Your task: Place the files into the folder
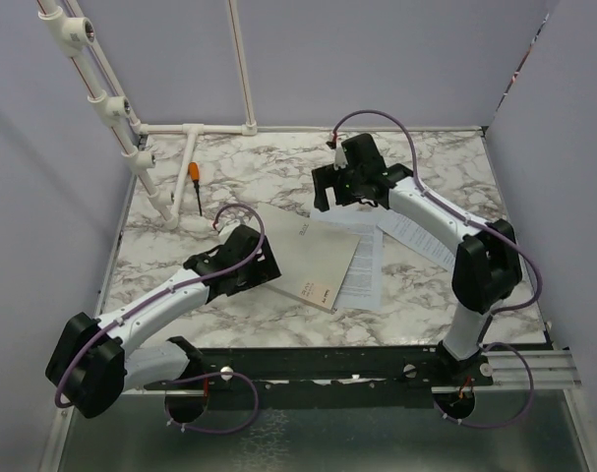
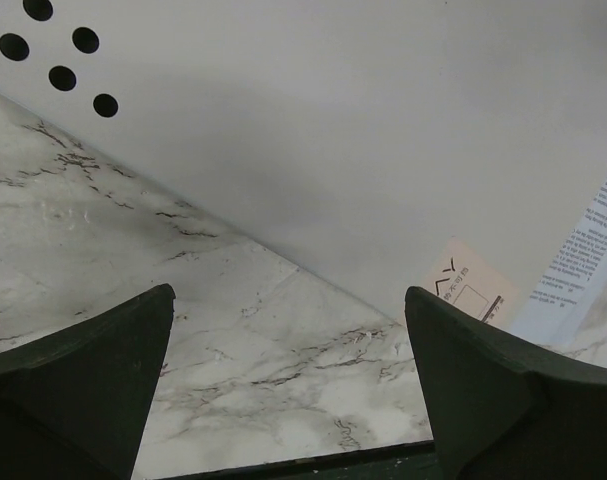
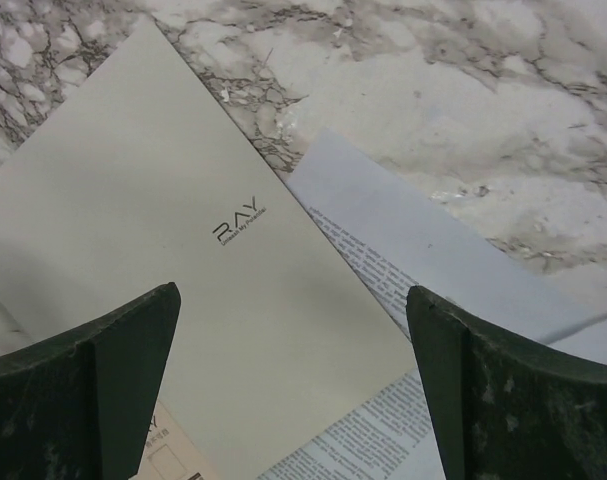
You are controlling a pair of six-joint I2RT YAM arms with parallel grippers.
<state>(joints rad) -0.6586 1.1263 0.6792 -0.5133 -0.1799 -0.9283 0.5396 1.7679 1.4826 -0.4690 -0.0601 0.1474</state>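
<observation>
Marble-pattern table point(image 1: 426, 295), grey walls point(image 1: 377, 59); closed folder point(image 1: 308, 258) flat, overlapping files point(image 1: 365, 270); left gripper point(image 2: 288, 295) and right gripper point(image 3: 293, 290) fingers spread wide

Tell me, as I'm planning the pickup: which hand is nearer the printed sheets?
The right hand, hanging open over the folder's far corner, right beside the sheets. The left hand is at the folder's opposite, left edge.
</observation>
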